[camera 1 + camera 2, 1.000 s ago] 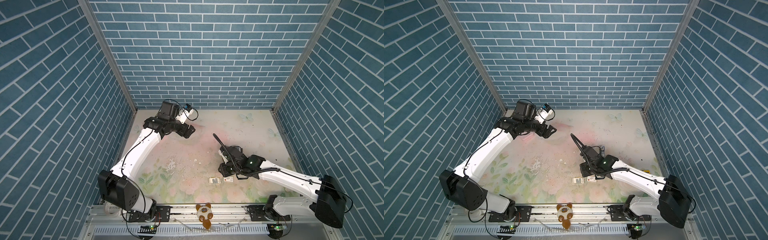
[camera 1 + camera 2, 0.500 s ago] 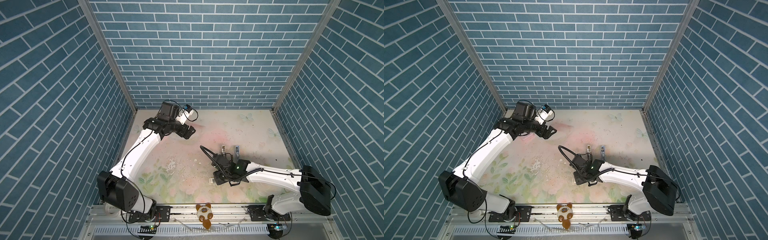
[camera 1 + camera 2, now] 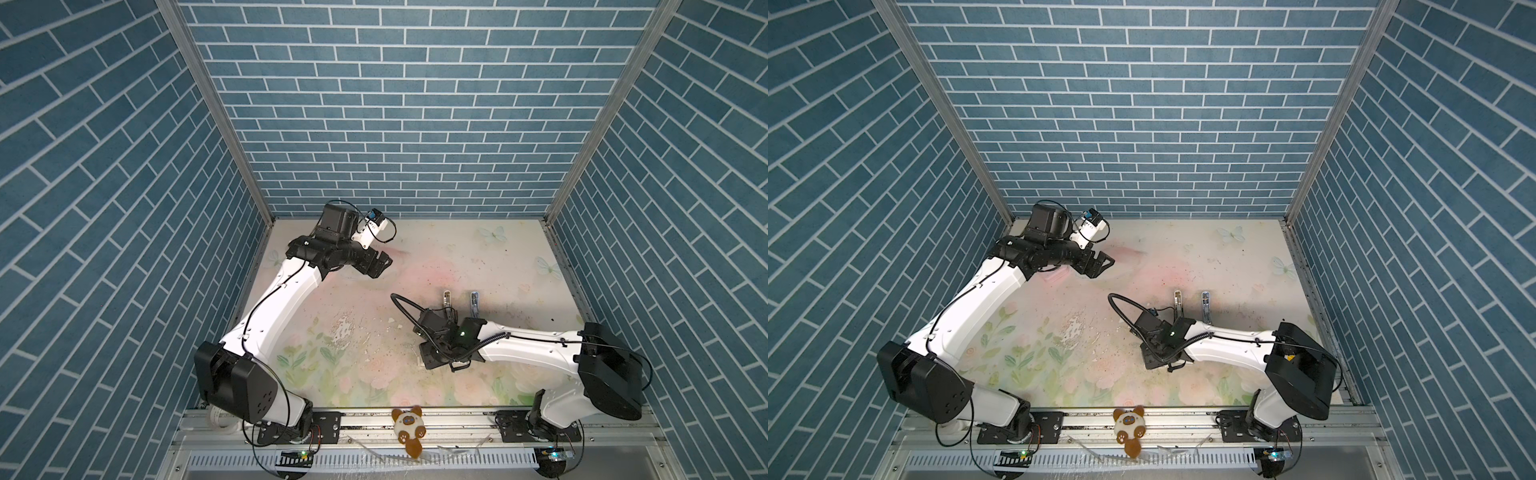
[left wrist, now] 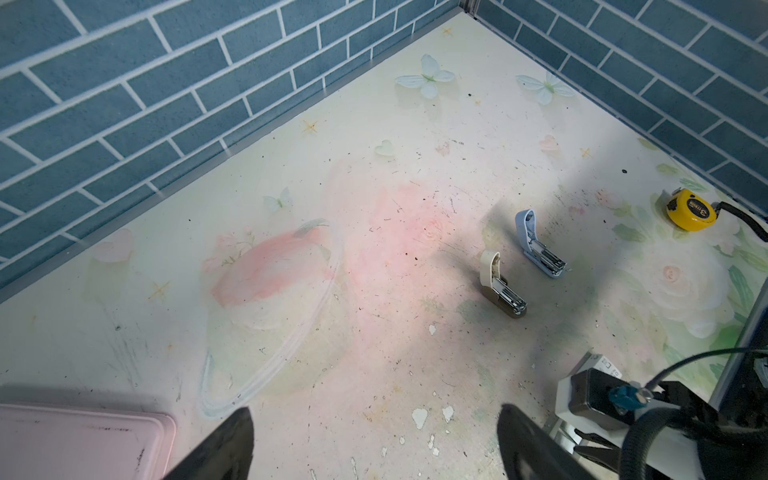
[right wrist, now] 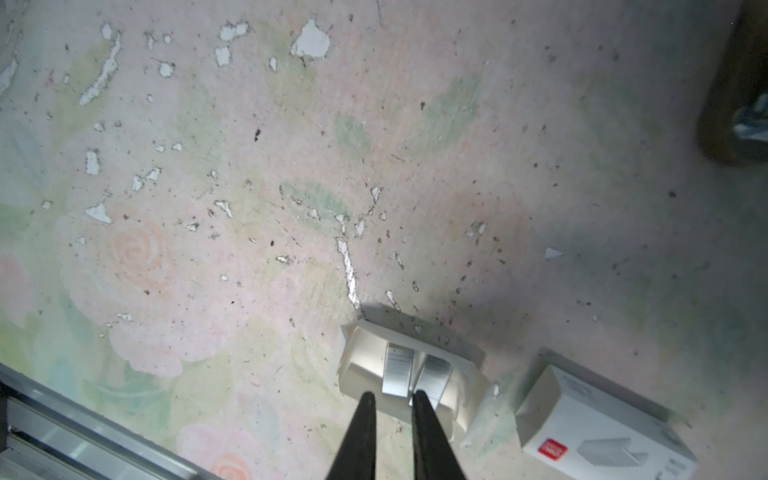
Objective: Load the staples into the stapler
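The short grey metal staple strip (image 5: 397, 370) in the small white card tray (image 5: 360, 368) is straddled by the nearly closed right gripper (image 5: 393, 398), contact not discernible, the left gripper (image 4: 374, 411) gaping empty, and could be flicked away if pinched askew.

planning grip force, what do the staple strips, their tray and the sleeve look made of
By looks, the staples seem metal: grey strips with a bright, finely ribbed sheen. Holding them, the tray looks like thin matte white card, with folded edges. Beside it, the sleeve seems matte white card too, given its crisp box corners and printed red mark; a light coating can't be ruled out.
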`<state>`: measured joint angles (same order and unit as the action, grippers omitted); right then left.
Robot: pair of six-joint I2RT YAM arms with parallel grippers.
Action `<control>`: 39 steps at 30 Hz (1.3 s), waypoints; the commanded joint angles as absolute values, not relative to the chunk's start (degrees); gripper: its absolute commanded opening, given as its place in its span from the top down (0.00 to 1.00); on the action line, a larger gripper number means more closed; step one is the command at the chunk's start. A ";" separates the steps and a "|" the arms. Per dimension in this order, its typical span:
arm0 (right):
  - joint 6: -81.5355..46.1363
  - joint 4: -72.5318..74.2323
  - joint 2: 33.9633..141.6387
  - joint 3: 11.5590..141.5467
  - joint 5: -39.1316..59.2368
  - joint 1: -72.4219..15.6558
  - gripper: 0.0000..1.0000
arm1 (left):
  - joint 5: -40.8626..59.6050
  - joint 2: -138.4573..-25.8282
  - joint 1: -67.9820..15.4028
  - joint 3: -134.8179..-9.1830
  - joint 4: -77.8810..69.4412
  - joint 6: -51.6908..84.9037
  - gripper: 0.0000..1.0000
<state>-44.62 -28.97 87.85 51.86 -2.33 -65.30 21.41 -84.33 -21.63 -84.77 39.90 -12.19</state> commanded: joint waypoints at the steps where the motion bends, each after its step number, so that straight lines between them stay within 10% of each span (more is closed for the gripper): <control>1: -45.82 -30.06 89.16 53.68 -2.99 -65.76 0.81 | 22.16 -83.28 -21.40 -83.85 39.43 -11.54 0.07; 39: -45.26 -27.11 93.87 53.26 -3.98 -65.95 0.79 | 22.35 -83.03 -21.38 -82.22 38.77 -11.79 0.07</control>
<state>-44.60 -26.92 93.45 52.71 -2.42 -65.63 22.11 -84.25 -21.61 -82.87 39.05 -12.01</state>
